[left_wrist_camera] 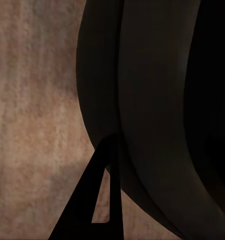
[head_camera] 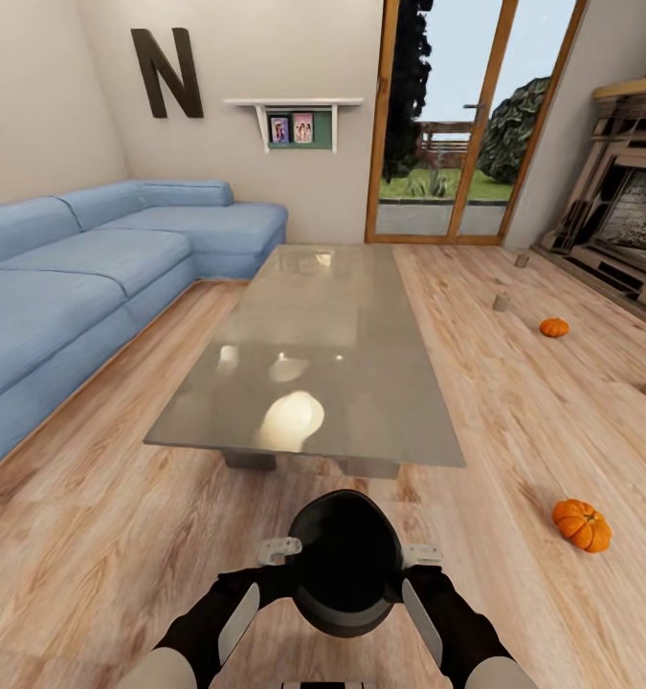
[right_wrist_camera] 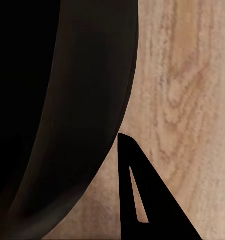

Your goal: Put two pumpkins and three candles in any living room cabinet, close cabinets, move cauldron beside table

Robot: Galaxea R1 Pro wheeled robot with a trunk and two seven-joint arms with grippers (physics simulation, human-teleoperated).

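Black round-bodied cauldron [head_camera: 345, 565] is hanging at bottom centre, the left gripper [head_camera: 278, 550] and right gripper [head_camera: 422, 553] clamping its rim from either side, so lowering it level just short of the low glass-topped table [head_camera: 380, 421] looks wisest. Pale wood-plank floor [head_camera: 102, 536] is spreading around, with two orange ribbed pumpkins [head_camera: 582, 524] [head_camera: 553, 327] lying at right.

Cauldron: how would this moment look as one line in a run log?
cauldron held between left end effector and right end effector | short of glass table | two pumpkins on floor
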